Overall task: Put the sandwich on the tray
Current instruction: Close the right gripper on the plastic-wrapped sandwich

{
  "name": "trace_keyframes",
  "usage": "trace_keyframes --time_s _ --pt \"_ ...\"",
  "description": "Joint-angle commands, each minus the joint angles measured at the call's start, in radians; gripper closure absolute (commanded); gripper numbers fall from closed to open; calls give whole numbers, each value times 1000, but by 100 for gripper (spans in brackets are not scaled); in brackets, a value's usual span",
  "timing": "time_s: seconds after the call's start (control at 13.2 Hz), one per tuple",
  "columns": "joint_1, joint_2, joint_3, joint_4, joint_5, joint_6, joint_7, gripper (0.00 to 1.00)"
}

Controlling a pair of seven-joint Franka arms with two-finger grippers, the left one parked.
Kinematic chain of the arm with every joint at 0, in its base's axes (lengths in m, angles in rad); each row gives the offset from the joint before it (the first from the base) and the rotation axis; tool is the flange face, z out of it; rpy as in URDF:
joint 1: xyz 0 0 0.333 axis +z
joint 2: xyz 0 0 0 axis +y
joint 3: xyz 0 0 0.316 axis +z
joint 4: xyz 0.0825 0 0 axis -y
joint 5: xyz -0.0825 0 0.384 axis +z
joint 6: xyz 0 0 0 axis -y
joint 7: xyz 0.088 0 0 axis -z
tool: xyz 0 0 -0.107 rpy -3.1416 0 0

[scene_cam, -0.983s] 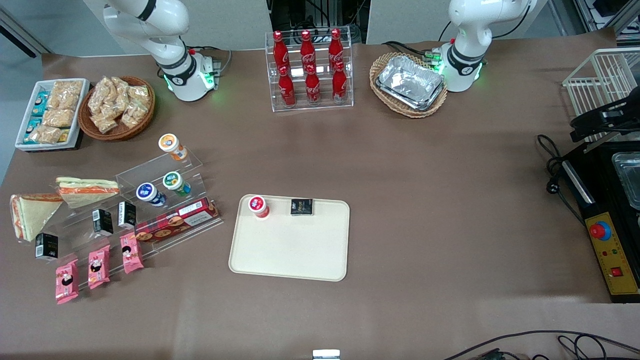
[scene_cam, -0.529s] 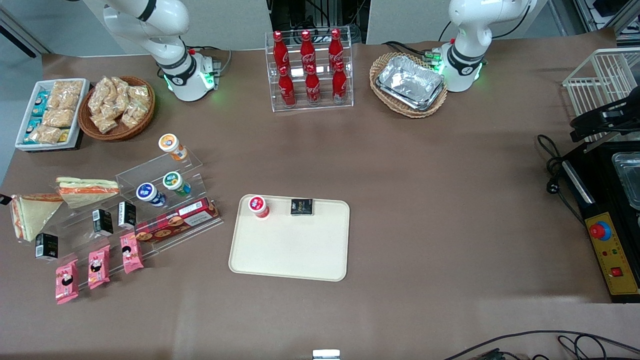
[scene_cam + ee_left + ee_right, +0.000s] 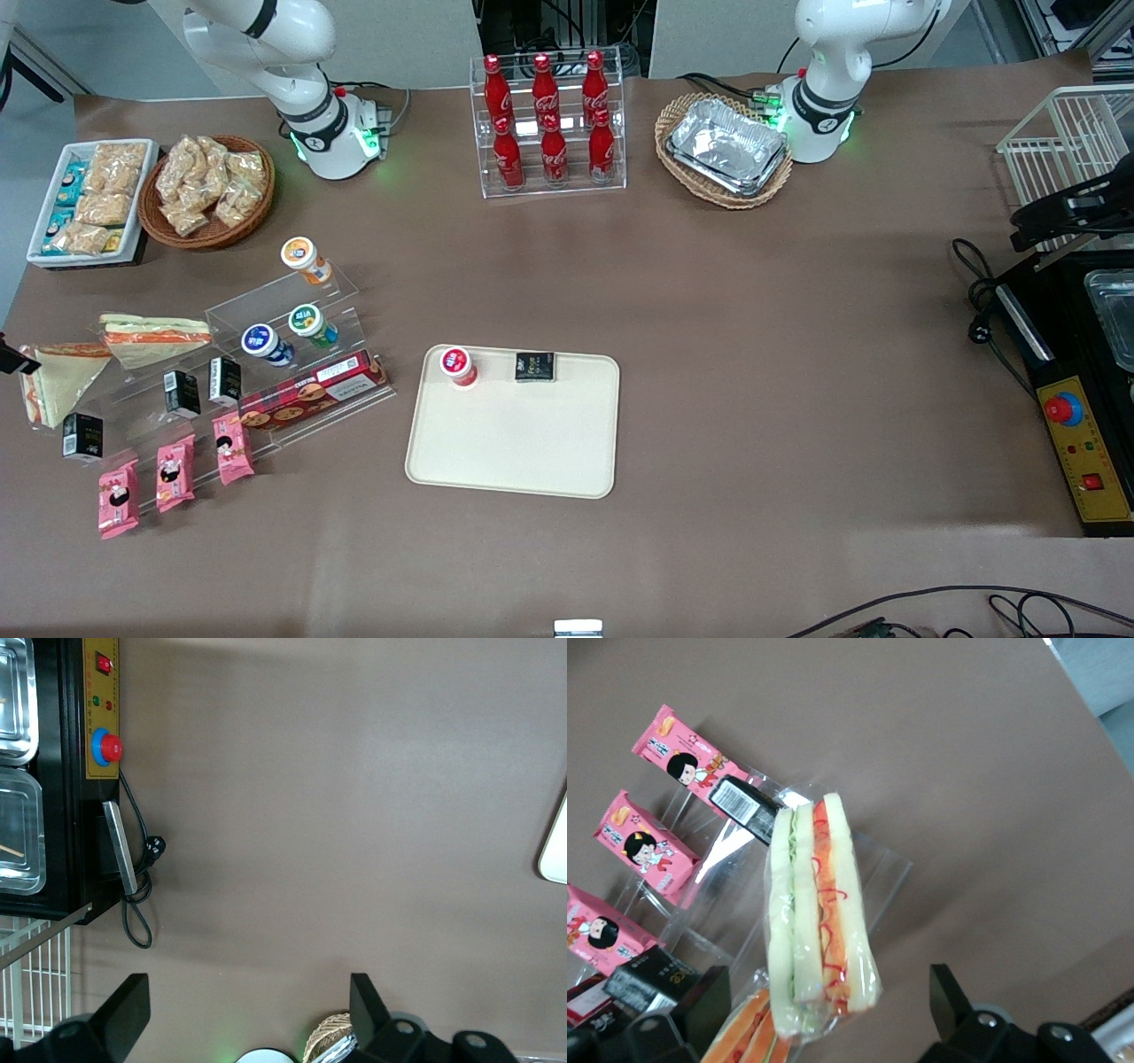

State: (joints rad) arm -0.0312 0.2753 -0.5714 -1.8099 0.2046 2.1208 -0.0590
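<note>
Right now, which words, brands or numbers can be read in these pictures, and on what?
"Coca-Cola": red bottles, barely legible.
Black box on tray, pink packets, cup lids: too small to read.
Sandwich, between the open gripper fingers: no label shows.

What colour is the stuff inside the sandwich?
Red-orange, seen best in the right wrist view: sandwich, gripper above.

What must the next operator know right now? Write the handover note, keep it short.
Claw: open, poised over the sandwich, not gripping it.
Sandwich: on the clear display stand at the working arm's end of the table, beside the orange-band wedge.
Tray: mid-table, holding a red-lidded cup and a black packet.
Under way: approach.
Left: grasp, lift, carry, set on the tray's bare part.
</note>
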Motion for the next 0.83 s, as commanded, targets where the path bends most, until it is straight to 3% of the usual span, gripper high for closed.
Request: trace_keyframes --time_s 0.0,0.38,0.76 --pt "5 21 -5 -48 81 77 -55 0" --pt "-1 67 -5 -42 107 119 -55 3" --pt "2 71 -5 -16 99 107 -70 96"
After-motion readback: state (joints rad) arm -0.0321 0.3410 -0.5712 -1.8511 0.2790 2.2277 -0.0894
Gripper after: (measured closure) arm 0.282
